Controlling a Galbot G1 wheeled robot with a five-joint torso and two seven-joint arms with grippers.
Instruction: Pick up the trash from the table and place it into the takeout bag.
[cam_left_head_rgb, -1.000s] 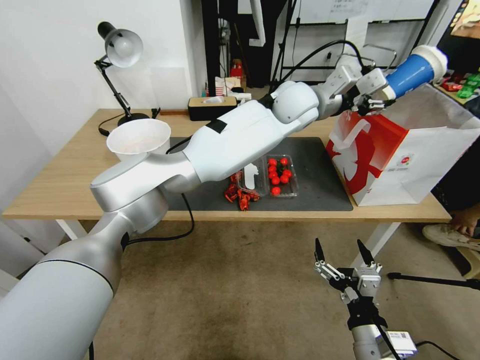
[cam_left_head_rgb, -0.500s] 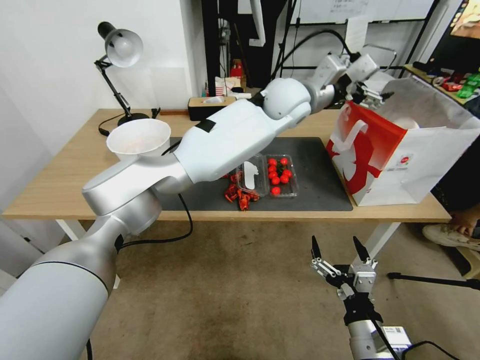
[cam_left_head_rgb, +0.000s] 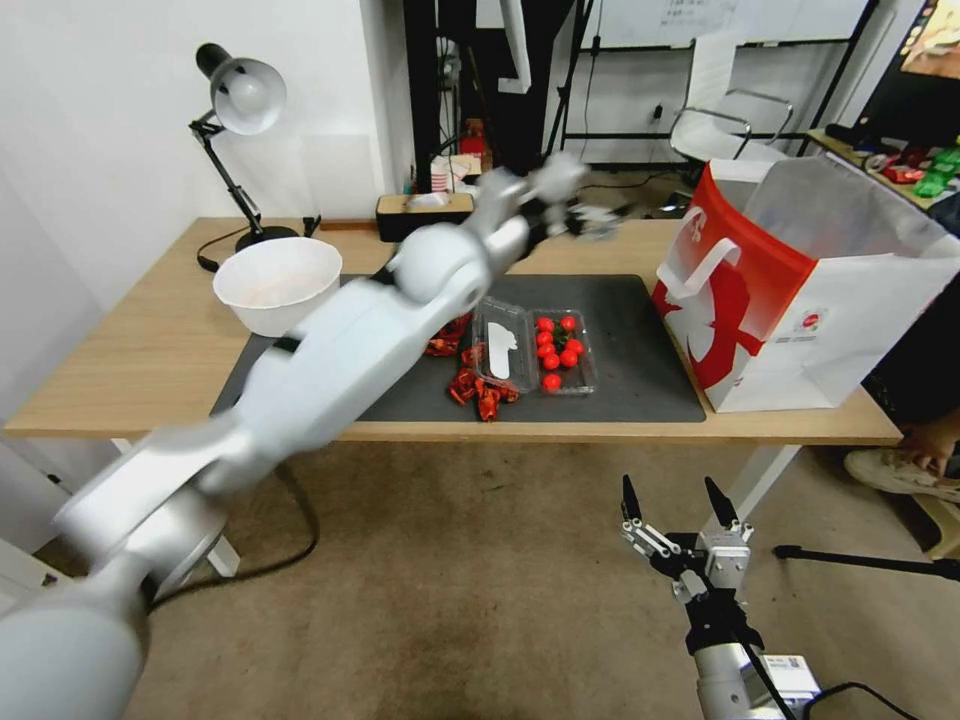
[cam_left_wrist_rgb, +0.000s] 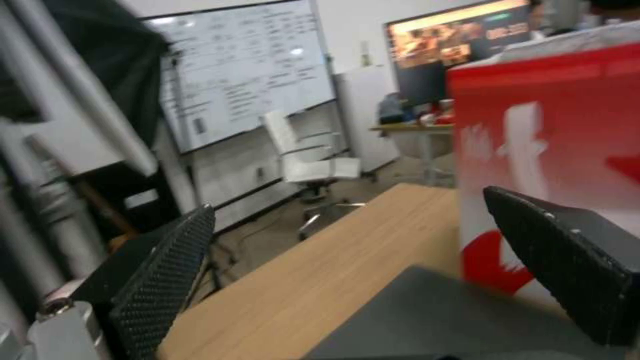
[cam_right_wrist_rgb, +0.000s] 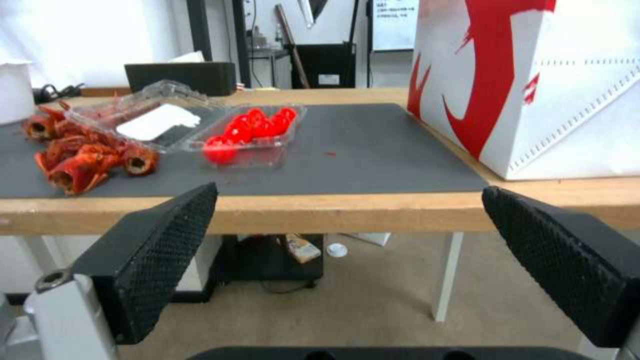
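Two grippers, both empty. Nearest the robot, the right gripper (cam_left_head_rgb: 678, 500) is held level in front of the table (cam_left_head_rgb: 150, 360), slightly above its front edge, with its two fingers spread wide and nothing between them. Just beyond that edge, on the dark mat (cam_left_head_rgb: 640, 340), lies a heap of red scraps (cam_left_head_rgb: 478, 392), which I take to be trash to be cleared, touching the near corner of a clear box of tomatoes (cam_left_head_rgb: 555, 350); a large white bowl (cam_left_head_rgb: 278, 282) stands off to the left. Farther back, the left gripper (cam_left_head_rgb: 598, 217) is in the air over the far part of the table, fingers wide apart and holding nothing, pointing toward the takeout bag (cam_left_head_rgb: 800, 290). The bag stands upright at the right end of the table, mouth open upward, well right of the scraps.

The scraps lie left of and nearer the robot than the left gripper, under its forearm, so it would have to turn back and down. The right gripper is closer, and it sits slightly above table height and need not rise first.
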